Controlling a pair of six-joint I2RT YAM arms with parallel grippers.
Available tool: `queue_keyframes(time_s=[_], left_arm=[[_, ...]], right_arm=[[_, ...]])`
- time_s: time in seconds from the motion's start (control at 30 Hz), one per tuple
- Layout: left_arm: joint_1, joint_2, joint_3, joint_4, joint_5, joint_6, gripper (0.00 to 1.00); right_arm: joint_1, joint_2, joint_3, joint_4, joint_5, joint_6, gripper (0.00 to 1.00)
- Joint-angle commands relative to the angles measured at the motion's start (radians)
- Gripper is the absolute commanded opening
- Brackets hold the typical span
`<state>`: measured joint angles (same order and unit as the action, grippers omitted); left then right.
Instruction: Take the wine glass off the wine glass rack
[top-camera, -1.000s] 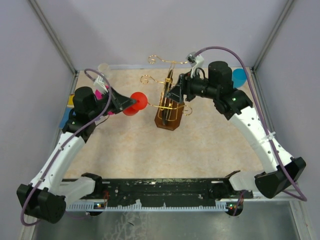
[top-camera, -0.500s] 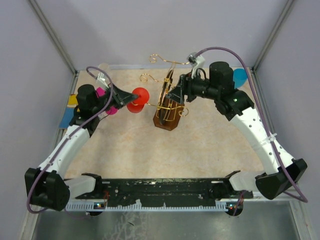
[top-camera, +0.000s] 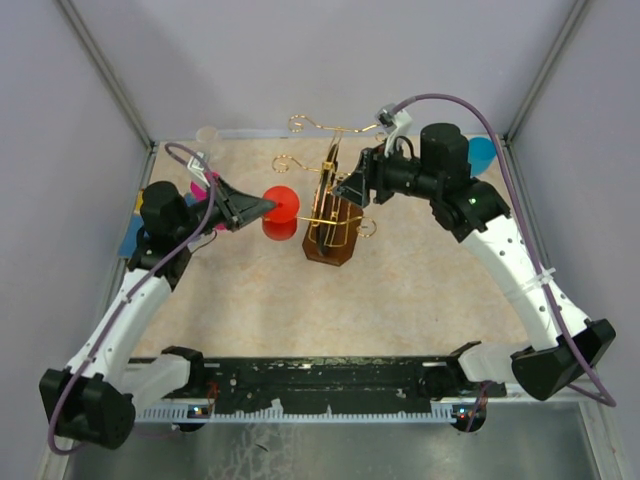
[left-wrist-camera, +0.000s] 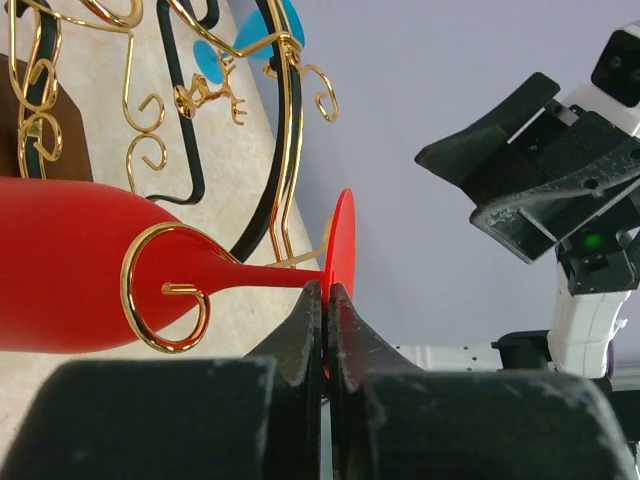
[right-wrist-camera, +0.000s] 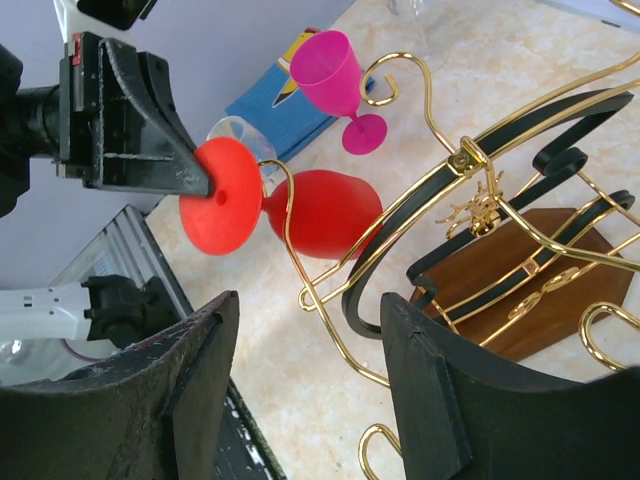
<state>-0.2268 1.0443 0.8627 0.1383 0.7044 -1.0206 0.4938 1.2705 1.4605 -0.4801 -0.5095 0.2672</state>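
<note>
1. Found red wine glass hanging upside down at 9 o'clock of the wine glass rack, with foot up and bowl below it.
2. Noted its stem threaded through a gold scroll curl at the end of a rack arm, so not yet free of the rack.
3. Recorded left gripper pinching the rim of the round red foot, fingers pressed together on it.
4. Recorded right gripper spread wide at 3 o'clock of the rack, with gold and black wires between the fingers. Could not tell whether either finger touched wire.
5. Logged dark brown hexagonal base resting on the table, mid-table.
6. Logged pink glass upright beyond the red bowl, near a flat blue item.
7. Logged clear glass at 10 o'clock by the far edge, and blue glass at 2 o'clock behind the right arm.
8. Marked as obstruction the curl round the stem, plus a gold wire crossing between foot and bowl.
</note>
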Motion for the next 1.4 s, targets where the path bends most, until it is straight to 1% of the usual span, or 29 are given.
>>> queue_keyframes(time_s=[0.0, 0.17, 0.4, 0.5, 0.63, 0.8, 0.87, 0.97, 1.07, 1.2, 1.3, 1.37], left_arm=[[-0.002, -0.104, -0.005, -0.02, 0.054, -0.045, 0.0], [-0.002, -0.165, -0.04, -0.057, 0.066, -0.063, 0.0], [-0.003, -0.176, -0.069, -0.042, 0.134, -0.103, 0.0], [-0.003, -0.205, -0.064, -0.053, 0.162, -0.115, 0.0], [-0.003, -0.252, -0.062, -0.03, 0.233, -0.131, 0.0], [-0.003, -0.293, -0.035, 0.033, 0.313, -0.093, 0.0], [-0.003, -0.3, -0.031, 0.103, 0.356, -0.1, 0.0], [-0.003, -0.3, -0.012, 0.183, 0.429, -0.119, 0.0], [-0.003, -0.292, 0.044, 0.163, 0.471, -0.095, 0.0], [-0.003, -0.278, 0.112, 0.186, 0.531, -0.101, 0.0], [-0.003, -0.268, 0.133, 0.334, 0.566, -0.125, 0.0], [-0.003, -0.263, 0.135, 0.441, 0.584, -0.121, 0.0]], right_arm=[[-0.009, -0.024, 0.031, 0.044, -0.019, 0.026, 0.59], [-0.01, -0.022, 0.006, 0.034, -0.018, 0.051, 0.59], [-0.009, -0.043, -0.012, 0.038, -0.027, 0.067, 0.61], [-0.01, -0.046, -0.028, 0.03, -0.039, 0.093, 0.65], [-0.01, -0.069, -0.08, 0.044, -0.067, 0.157, 0.73], [-0.01, -0.162, -0.149, 0.084, -0.154, 0.266, 0.84], [-0.009, -0.21, -0.174, 0.104, -0.193, 0.315, 0.87], [-0.009, -0.282, -0.225, 0.168, -0.251, 0.41, 0.93], [-0.01, -0.324, -0.287, 0.268, -0.308, 0.51, 0.97], [-0.009, -0.334, -0.327, 0.362, -0.358, 0.584, 0.99], [-0.009, -0.327, -0.391, 0.543, -0.416, 0.718, 0.99], [-0.009, -0.317, -0.453, 0.749, -0.456, 0.846, 0.99]])
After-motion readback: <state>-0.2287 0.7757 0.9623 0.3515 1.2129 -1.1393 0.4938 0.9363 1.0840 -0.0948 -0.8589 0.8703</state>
